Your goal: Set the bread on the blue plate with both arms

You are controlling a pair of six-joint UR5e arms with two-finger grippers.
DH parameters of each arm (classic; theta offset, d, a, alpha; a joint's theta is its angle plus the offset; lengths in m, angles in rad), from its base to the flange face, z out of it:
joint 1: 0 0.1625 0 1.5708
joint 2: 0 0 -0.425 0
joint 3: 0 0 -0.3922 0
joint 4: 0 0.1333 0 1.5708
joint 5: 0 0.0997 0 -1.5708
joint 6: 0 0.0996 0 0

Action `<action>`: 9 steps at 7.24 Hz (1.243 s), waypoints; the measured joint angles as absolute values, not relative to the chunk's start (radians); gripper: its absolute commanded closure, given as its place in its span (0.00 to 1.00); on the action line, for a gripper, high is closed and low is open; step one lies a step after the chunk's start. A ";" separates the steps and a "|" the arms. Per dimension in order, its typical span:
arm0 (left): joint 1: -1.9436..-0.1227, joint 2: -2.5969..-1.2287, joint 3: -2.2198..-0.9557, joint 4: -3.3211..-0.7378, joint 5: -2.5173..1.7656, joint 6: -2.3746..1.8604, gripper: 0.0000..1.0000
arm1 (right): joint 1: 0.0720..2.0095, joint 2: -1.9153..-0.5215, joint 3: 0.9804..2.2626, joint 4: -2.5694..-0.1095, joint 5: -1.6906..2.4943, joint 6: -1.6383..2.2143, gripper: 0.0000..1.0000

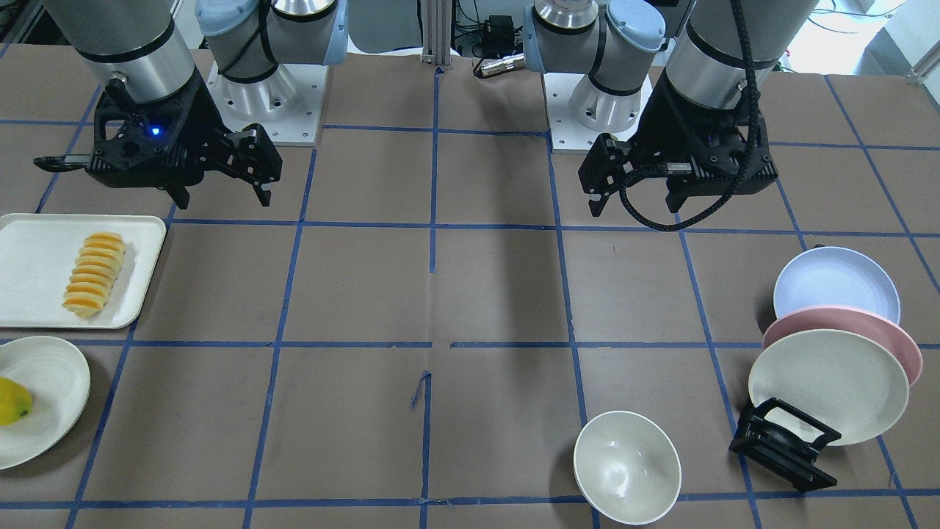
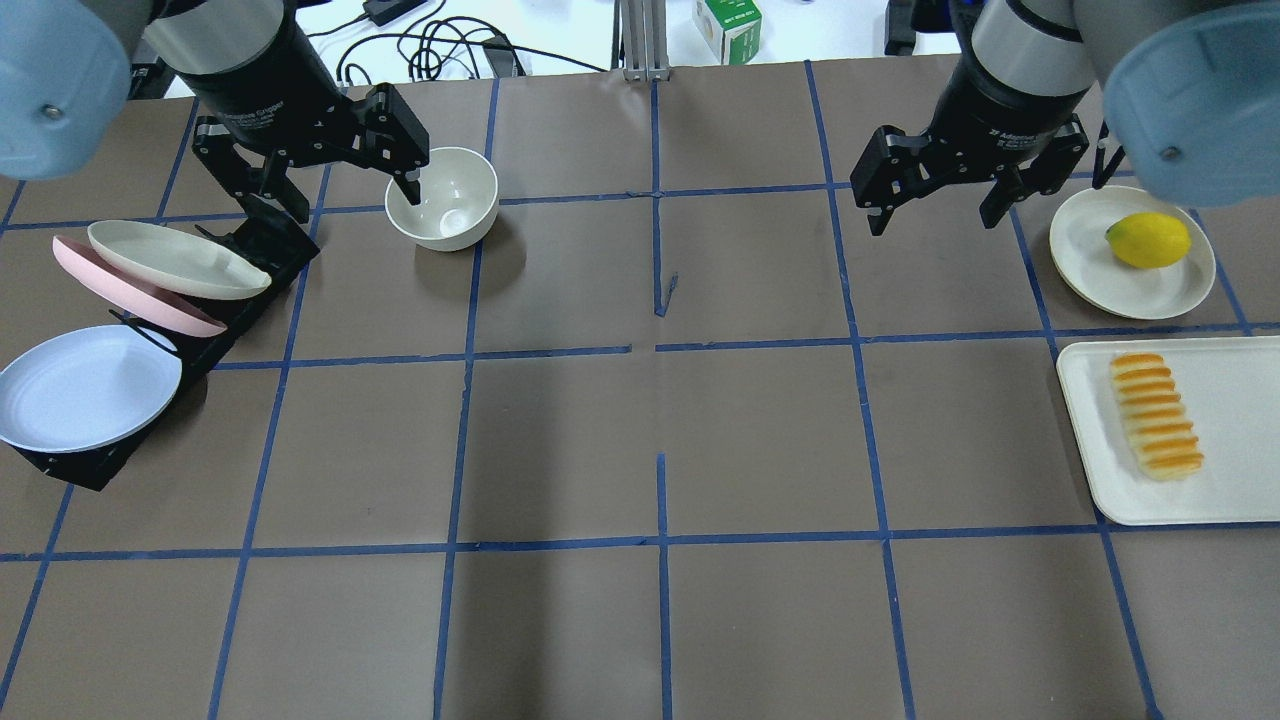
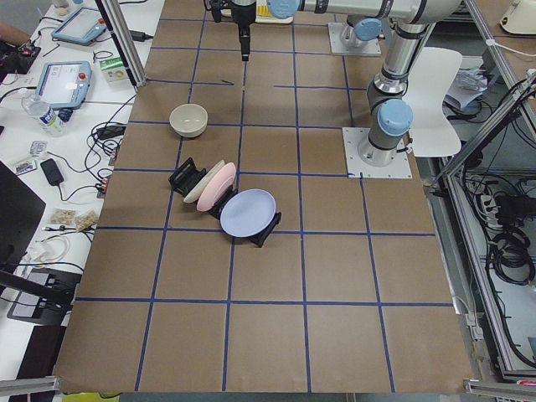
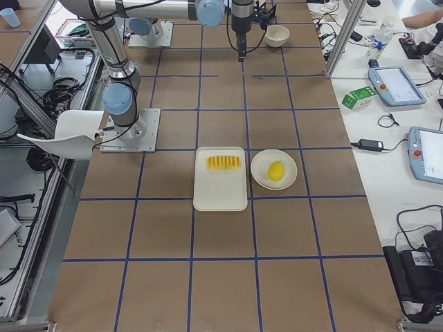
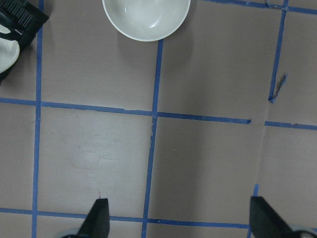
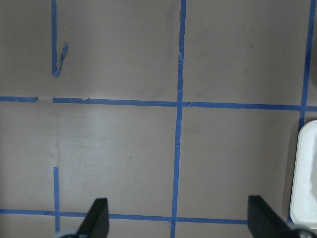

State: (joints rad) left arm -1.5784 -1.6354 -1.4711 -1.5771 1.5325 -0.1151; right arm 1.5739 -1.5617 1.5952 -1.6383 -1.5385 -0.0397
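Note:
The bread (image 2: 1155, 415), a sliced orange-topped loaf, lies on a white tray (image 2: 1230, 470) at the robot's right; it also shows in the front view (image 1: 94, 274). The blue plate (image 2: 85, 385) leans in a black rack (image 2: 85, 465) at the robot's left, and shows in the front view (image 1: 837, 283) too. My left gripper (image 2: 350, 200) hangs open and empty above the table near a white bowl (image 2: 443, 197). My right gripper (image 2: 932, 222) hangs open and empty, well away from the bread. Both wrist views show only bare table between the fingers.
A pink plate (image 2: 120, 290) and a cream plate (image 2: 175, 262) lean in the same rack behind the blue one. A yellow lemon (image 2: 1148, 240) sits on a cream plate (image 2: 1090, 265) beyond the tray. The brown table has blue tape grid lines.

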 measured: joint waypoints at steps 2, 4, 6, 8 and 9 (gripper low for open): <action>-1.578 -1.637 -1.471 -1.577 1.532 -0.115 0.00 | 1.574 -1.561 1.596 -1.638 -1.546 -0.045 0.00; -1.578 -1.637 -1.471 -1.577 1.532 -0.115 0.00 | 1.574 -1.561 1.595 -1.637 -1.544 -0.046 0.00; -1.578 -1.636 -1.470 -1.577 1.532 -0.115 0.00 | 1.559 -1.553 1.570 -1.637 -1.538 -0.047 0.00; -1.578 -1.637 -1.469 -1.577 1.532 -0.116 0.00 | 1.529 -1.535 1.554 -1.611 -1.560 -0.088 0.00; -1.578 -1.638 -1.468 -1.577 1.532 -0.115 0.00 | 1.482 -1.534 1.564 -1.583 -1.601 -0.126 0.00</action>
State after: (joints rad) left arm -1.5785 -1.6378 -1.4683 -1.5769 1.5325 -0.1154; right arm 1.4819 -1.5339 1.5645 -1.5832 -1.6008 -0.1264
